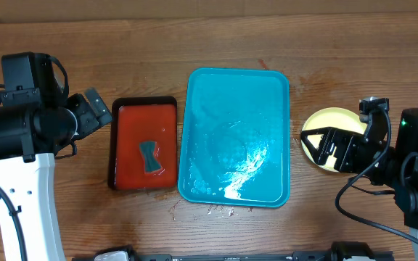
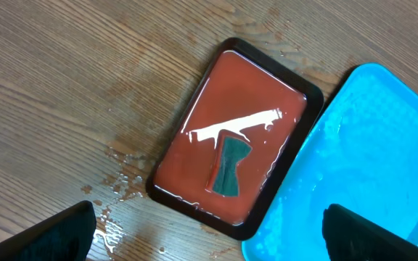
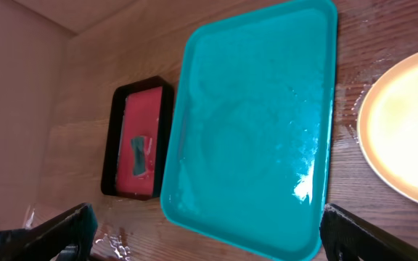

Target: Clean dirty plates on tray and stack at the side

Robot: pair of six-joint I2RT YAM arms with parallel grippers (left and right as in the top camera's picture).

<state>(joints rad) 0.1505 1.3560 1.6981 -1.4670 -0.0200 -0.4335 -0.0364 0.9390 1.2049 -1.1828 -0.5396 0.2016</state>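
Left end effector [image 2: 209, 221] and right end effector [image 3: 207, 217] gaped empty, tray [image 1: 231, 109] lay bare, and plates [image 3: 405, 130], probably all three, sat stacked beside it.

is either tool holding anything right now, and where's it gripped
Nothing is held. The left tool is open beside the red tray, and the right tool is open over the yellow plate.

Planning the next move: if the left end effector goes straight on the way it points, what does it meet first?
Likely the red tray, near the green sponge lying in it; how high the left end effector sits is unclear.
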